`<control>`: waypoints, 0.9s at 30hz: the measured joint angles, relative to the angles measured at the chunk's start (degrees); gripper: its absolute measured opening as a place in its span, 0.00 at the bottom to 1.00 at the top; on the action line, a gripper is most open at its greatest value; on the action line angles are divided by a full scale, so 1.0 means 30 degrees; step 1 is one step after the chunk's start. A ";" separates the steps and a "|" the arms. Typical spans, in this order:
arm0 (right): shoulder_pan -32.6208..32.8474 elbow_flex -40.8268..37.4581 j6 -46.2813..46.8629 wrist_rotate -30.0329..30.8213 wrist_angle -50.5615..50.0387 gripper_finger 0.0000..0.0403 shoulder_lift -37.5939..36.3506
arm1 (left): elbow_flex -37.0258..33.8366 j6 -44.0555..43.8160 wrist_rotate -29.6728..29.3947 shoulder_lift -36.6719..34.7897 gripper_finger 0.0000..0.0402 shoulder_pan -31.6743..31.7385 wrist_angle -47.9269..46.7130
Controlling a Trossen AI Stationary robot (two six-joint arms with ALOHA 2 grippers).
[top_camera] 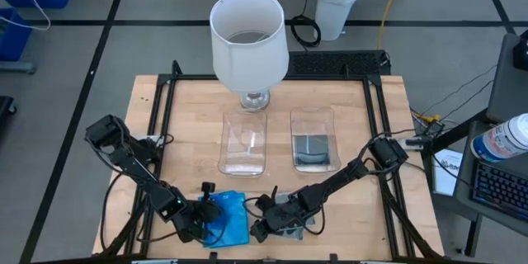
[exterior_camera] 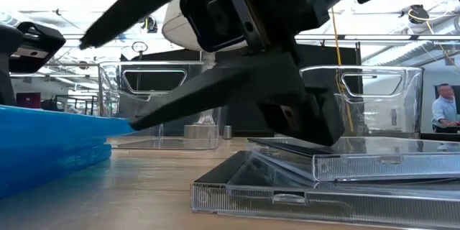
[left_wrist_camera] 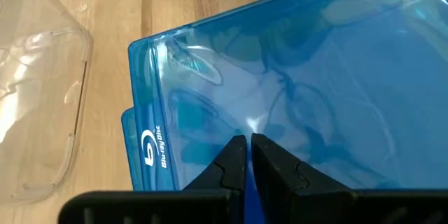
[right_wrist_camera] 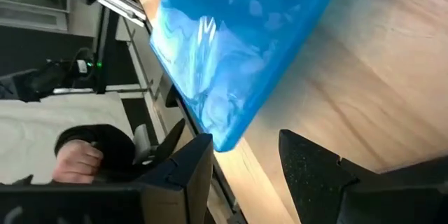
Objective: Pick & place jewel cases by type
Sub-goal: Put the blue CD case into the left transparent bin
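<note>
Wooden table [top_camera: 157,107] on a grey floor, seen from above; white lamp [top_camera: 248,37] at far centre.

Two clear trays side by side mid-table: left tray [top_camera: 245,143] apparently empty, right tray [top_camera: 314,139] holding a dark grey jewel case [top_camera: 313,150].

Stack of blue jewel cases [top_camera: 231,219] at the near edge, left of centre, long axis running roughly near to far. Left gripper [left_wrist_camera: 246,155] directly over this stack, fingers pressed almost together at the top case's surface; whether a case edge is pinched cannot be told.

Stack of smoky grey cases [exterior_camera: 323,180] at the near edge, right of the blue ones. Right gripper's fingers left of them, over bare wood by the blue stack, spread, nothing visibly between them in the wrist view; top case [exterior_camera: 374,159] lying skewed on the one below.

Key relation, as judged: each arm stands nearest its own colour; grey cases lie below the right arm's wrist, to the right of its fingers, with the matching tray farther back.
</note>
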 joint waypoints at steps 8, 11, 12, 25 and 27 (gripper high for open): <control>0.0010 0.0673 0.0261 0.0223 0.0262 0.39 0.0308 | -0.0036 0.0437 0.0073 0.0000 0.09 0.0032 0.0407; 0.0129 0.1720 0.0395 0.0329 0.0292 0.39 0.0758 | -0.0036 0.0437 0.0073 0.0000 0.09 0.0032 0.0407; 0.0210 0.2003 0.0427 0.0198 -0.0259 0.39 0.0820 | -0.0036 0.0438 0.0072 0.0000 0.09 0.0032 0.0407; 0.0976 0.2538 0.2346 0.1264 -0.1838 0.38 0.1440 | -0.0036 0.0437 0.0017 0.0000 0.09 0.0018 0.0407; 0.1017 0.2898 0.2346 0.1190 -0.0825 0.38 0.1873 | -0.0036 0.0437 0.0029 0.0000 0.09 0.0018 0.0407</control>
